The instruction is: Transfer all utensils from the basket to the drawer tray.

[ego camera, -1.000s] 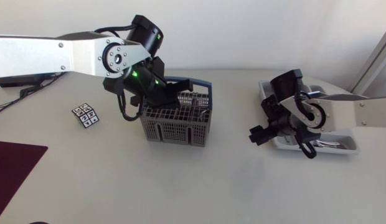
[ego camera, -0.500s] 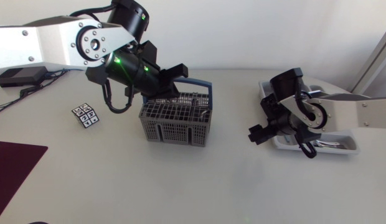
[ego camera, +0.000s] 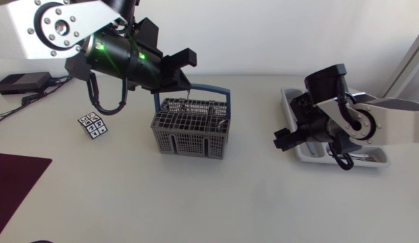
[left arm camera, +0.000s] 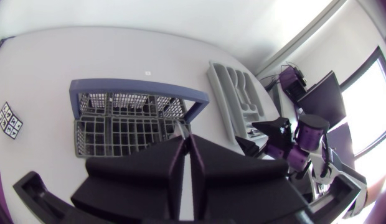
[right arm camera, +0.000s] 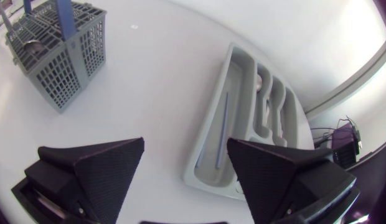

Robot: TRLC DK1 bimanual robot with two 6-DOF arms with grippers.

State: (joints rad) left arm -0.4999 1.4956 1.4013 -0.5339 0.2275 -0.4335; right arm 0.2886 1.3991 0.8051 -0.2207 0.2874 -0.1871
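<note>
The grey basket [ego camera: 190, 129] with a blue handle stands mid-table; it also shows in the left wrist view [left arm camera: 118, 124] and the right wrist view [right arm camera: 56, 56]. My left gripper [ego camera: 188, 71] [left arm camera: 188, 140] hangs above its back rim, shut on a thin silver utensil [ego camera: 188, 93] [left arm camera: 180, 129] that dangles over the basket. Something silvery still lies inside the basket. The grey drawer tray [ego camera: 375, 160] [right arm camera: 243, 124] [left arm camera: 233, 93] lies at the right with several utensils in its compartments. My right gripper [ego camera: 284, 142] [right arm camera: 185, 149] is open beside the tray's left end, holding nothing.
A small patterned cube [ego camera: 92, 125] lies left of the basket. A dark maroon mat [ego camera: 17, 177] covers the front left corner. A black box [ego camera: 20, 82] with cables sits at the far left. Bare tabletop lies between basket and tray.
My left arm has risen out of the basket and swung up and back, lifting the thin utensil with it. My right arm rose slightly.
</note>
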